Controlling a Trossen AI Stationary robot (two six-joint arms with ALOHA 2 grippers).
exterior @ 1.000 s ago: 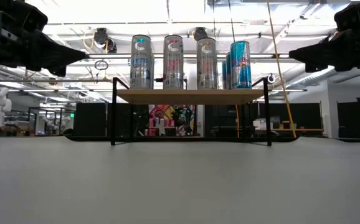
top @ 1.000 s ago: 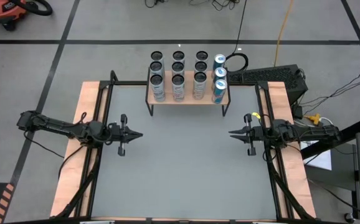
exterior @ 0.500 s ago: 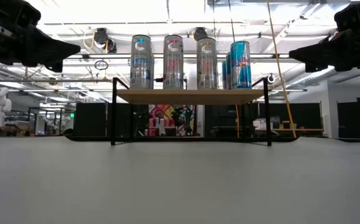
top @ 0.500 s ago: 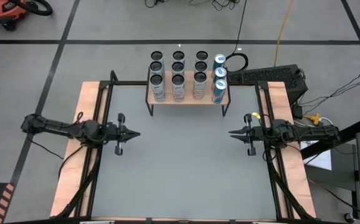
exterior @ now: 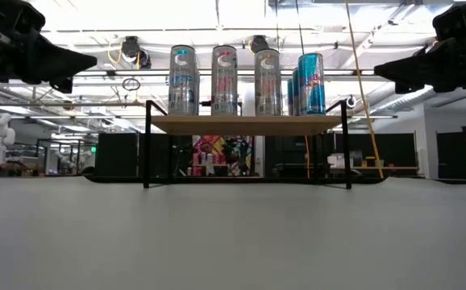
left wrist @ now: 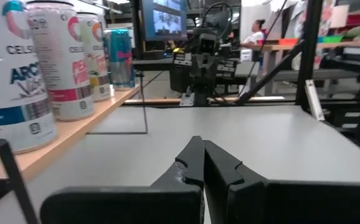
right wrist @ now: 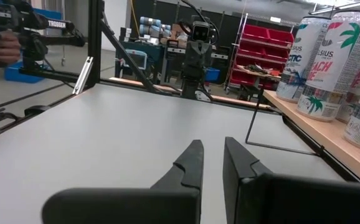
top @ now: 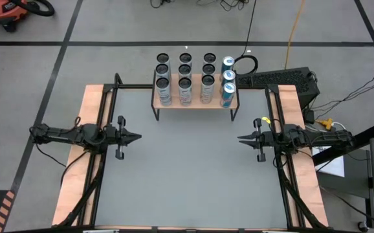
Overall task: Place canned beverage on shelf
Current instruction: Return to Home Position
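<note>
Cans (top: 193, 81): all upright on the shelf (exterior: 245, 124), at the bench (top: 187, 175) far edge.
Left fingers (left wrist: 191, 157): pressed together, empty.
Right fingers (right wrist: 191, 159): narrowly apart, empty.
Risk: an arm swinging shelfward could topple the close-packed cans.

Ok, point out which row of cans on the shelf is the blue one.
The row at the end of the shelf nearest the right arm: three blue cans. The other three rows hold white cans.

Blk tapered L hand (top: 138, 137), R hand (top: 240, 138)
</note>
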